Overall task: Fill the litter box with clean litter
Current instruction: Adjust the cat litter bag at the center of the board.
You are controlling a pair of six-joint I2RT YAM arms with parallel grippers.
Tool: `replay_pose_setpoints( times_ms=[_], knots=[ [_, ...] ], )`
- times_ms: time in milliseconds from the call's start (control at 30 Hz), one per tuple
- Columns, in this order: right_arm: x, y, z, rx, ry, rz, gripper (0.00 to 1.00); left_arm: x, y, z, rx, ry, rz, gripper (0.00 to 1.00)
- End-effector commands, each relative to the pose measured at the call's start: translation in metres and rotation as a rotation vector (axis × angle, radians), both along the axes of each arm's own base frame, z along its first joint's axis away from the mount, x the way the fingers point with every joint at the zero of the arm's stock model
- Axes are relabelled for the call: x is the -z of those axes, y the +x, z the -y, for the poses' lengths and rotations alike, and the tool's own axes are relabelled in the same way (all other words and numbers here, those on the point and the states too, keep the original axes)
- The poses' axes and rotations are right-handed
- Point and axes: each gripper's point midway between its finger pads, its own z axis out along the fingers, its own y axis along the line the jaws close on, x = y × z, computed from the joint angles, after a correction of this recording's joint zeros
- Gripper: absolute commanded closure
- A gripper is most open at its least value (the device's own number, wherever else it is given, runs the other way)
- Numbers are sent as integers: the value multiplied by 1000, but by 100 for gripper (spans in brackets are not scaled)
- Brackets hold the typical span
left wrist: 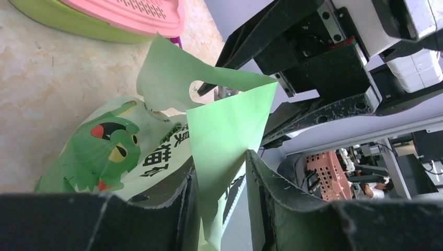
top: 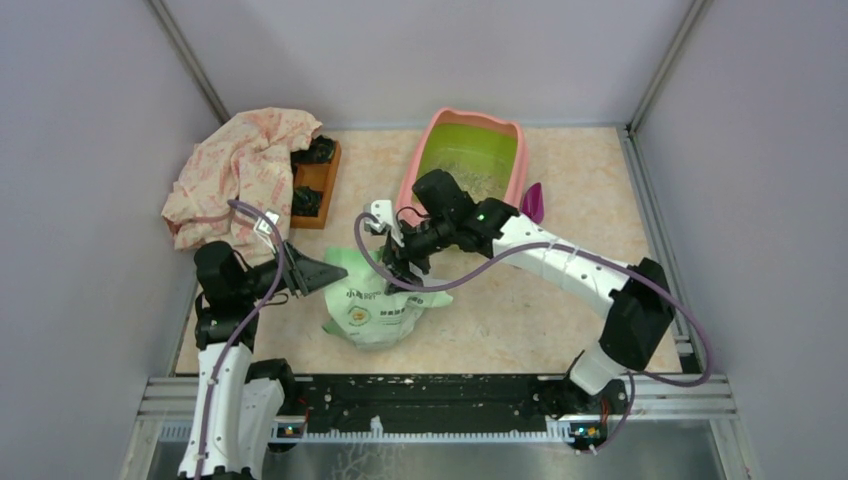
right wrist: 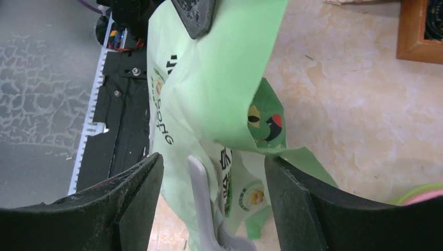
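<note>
The litter box (top: 432,135), pink-rimmed with a lime-green inside, stands at the back of the table; a pale grainy scatter of clean litter (top: 468,175) shows on its floor. In front of it lies the light green printed bag (top: 385,305). My left gripper (top: 338,272) has the bag's raised flap (left wrist: 230,125) between its fingers; the flap lies along one finger and a gap shows beside the other. My right gripper (top: 398,268) hangs open over the bag's top (right wrist: 209,78), its fingers astride it with room on both sides. A pale grey plastic strip (right wrist: 201,204) stands between them.
A magenta scoop (top: 533,203) lies at the litter box's right side. A pink-patterned cloth (top: 240,170) and a wooden tray (top: 318,183) with dark items sit at the back left. Walls close in on three sides. The box's slotted pink ledge (left wrist: 141,13) shows in the left wrist view.
</note>
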Motion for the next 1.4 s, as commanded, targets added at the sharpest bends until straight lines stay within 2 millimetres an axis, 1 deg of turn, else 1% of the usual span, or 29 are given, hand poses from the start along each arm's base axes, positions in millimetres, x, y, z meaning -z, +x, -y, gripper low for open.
replay_pose_setpoints(
  times_ms=[0,100,167,200,267,333,400,500,533,633,800,867,967,1033,1100,1133,1200,1367],
  knots=[
    [-14,-13,-14,-80,16,33,29,-1,0,1,3,5,31,60],
    [-12,-18,-16,-97,3,17,31,0,0,1,3,4,28,60],
    [-10,-22,-18,-110,-10,8,36,0,-1,1,4,4,31,60],
    [-10,-22,-19,-112,-15,11,40,0,-1,1,5,4,30,60],
    [-9,-23,-24,-102,-24,31,54,0,0,1,1,5,32,60],
    [-8,-24,-30,-87,-25,60,67,2,0,1,-1,5,29,60],
    [-9,-23,-37,-60,-34,105,78,2,0,1,-1,6,30,61],
    [-5,-21,-43,-11,-66,177,96,2,0,1,-2,6,27,61],
    [-3,-21,-44,7,-80,201,100,2,1,0,-4,7,30,61],
    [3,-17,-46,69,-118,287,100,3,1,0,-7,7,27,61],
    [9,2,-50,249,-182,491,100,5,3,-2,-29,19,27,61],
    [16,10,-49,329,-233,583,100,6,5,-3,-53,34,27,62],
    [30,27,-41,470,-319,694,100,8,10,-8,-104,67,30,62],
    [41,37,-34,559,-356,726,100,9,14,-12,-145,90,27,62],
    [41,50,-24,681,-368,769,100,9,16,-15,-176,106,27,62],
    [41,53,-19,718,-373,780,100,8,18,-17,-189,112,27,62],
    [33,63,-10,811,-356,830,100,7,20,-19,-207,121,28,60],
    [21,86,10,976,-341,894,100,0,24,-22,-228,132,40,60]
  ],
)
